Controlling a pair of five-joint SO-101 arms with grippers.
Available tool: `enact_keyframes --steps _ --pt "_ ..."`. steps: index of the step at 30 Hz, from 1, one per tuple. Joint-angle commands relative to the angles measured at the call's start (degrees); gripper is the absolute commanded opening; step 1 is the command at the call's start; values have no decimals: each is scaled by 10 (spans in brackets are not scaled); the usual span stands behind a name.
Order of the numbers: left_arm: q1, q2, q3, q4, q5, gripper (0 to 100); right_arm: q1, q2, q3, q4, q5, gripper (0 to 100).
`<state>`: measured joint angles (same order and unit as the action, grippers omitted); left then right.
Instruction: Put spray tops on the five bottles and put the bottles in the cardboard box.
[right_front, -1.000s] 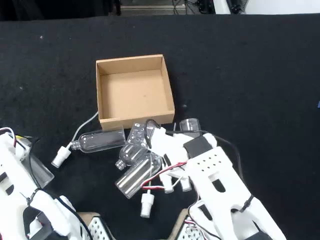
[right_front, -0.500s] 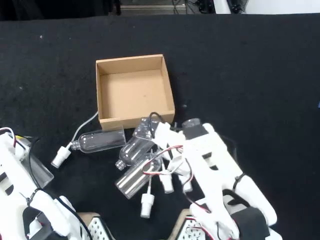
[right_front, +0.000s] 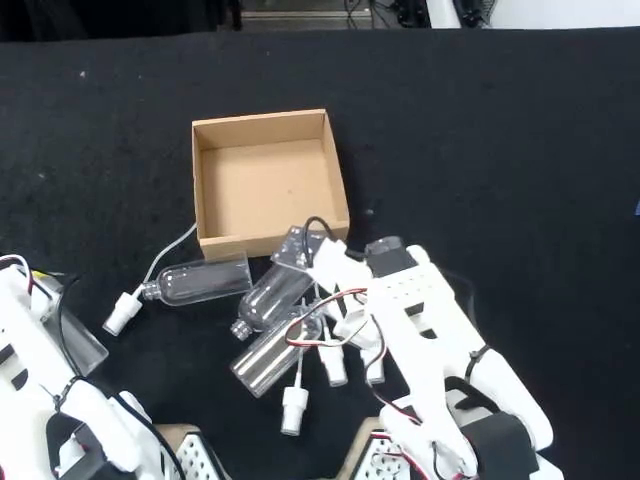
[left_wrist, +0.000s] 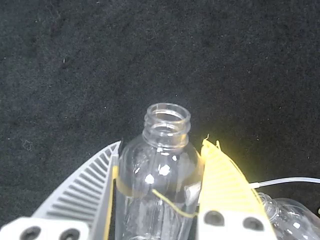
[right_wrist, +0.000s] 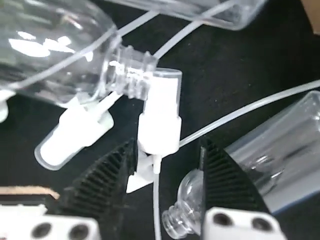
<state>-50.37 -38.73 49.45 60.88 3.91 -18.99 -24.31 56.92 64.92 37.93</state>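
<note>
Down at the table's eight o'clock edge, the left claw was clenched on an uncapped bottle, its ribbed fingers pressed to either side of the clear shoulder and the open neck sticking out past them. Over toward five o'clock, the right claw stood released, jaws spread to either side of a white spray top without pinching it. That top lay against the threaded neck of a lying bottle, and a second spray top lay just beside it, with thin dip tubes crossing the cloth around them. From above, this claw was poked into a heap of clear bottles near the middle of the table, with loose sprayers scattered at the heap's six o'clock side. At the heap's nine o'clock lay a separate bottle on its side, a sprayer just off its mouth, the tube curling away. The cardboard box sat open at the heap's twelve o'clock, its near wall just beside the topmost bottle.
</note>
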Motion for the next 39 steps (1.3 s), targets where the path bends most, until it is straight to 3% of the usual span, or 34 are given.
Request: enact_keyframes --steps 1,5,14,39 --pt "-4 -19 -3 -10 1 34 -20 1 -42 -11 -43 185" --pt "-4 -19 -3 -10 1 34 -44 2 -41 -25 -49 185" --pt "-4 -19 -3 -10 1 34 -16 3 2 -64 -1 185" --pt "-5 -19 -3 -10 1 34 -18 2 49 -102 -5 153"
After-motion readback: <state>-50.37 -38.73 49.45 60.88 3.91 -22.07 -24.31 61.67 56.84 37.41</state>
